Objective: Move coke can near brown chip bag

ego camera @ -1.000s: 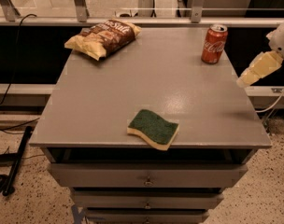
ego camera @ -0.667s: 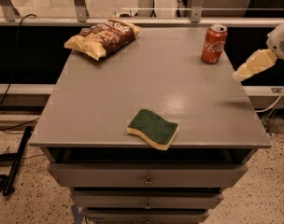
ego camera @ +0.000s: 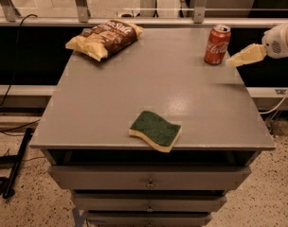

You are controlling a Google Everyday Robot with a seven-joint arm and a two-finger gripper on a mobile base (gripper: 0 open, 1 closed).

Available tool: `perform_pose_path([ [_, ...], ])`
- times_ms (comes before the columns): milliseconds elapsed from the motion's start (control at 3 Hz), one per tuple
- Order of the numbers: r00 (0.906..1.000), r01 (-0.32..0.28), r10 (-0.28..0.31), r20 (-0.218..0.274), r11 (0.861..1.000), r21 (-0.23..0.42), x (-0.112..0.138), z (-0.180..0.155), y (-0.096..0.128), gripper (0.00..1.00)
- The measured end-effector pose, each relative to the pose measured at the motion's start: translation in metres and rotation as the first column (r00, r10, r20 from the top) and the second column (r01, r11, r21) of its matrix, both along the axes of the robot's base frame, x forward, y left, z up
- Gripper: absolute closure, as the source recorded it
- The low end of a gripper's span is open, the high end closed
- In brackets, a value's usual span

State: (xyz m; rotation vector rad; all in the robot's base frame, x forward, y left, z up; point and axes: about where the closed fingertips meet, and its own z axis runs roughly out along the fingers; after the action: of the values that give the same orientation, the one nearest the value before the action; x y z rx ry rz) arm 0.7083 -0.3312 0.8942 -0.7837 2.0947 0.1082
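Note:
The coke can [ego camera: 217, 44] is red with white script and a silver top. It stands upright at the far right of the grey cabinet top [ego camera: 148, 86]. The brown chip bag [ego camera: 105, 37] lies crinkled at the far left corner, dark brown with yellow ends. My gripper [ego camera: 232, 61] comes in from the right edge, its cream-coloured fingers pointing left, just right of the can and a little nearer to me. It holds nothing.
A green and yellow sponge [ego camera: 156, 130] lies near the front edge of the top. Drawers [ego camera: 148, 178] sit below. A metal railing [ego camera: 134, 8] runs behind the cabinet. Cables lie on the floor at left.
My gripper has moved left and farther back, closing in on the coke can. The can, bag and sponge have not moved.

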Motion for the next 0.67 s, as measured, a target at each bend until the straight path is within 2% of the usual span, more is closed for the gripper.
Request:
perform_pose_path([
  [333, 0.9986, -0.026, 0.022, 0.047, 0.996, 0.084, 0.025, -0.002, 0.009, 0.00],
  [667, 0.9951, -0.064, 0.050, 0.085, 0.984, 0.169, 0.044, -0.005, 0.025, 0.00],
])
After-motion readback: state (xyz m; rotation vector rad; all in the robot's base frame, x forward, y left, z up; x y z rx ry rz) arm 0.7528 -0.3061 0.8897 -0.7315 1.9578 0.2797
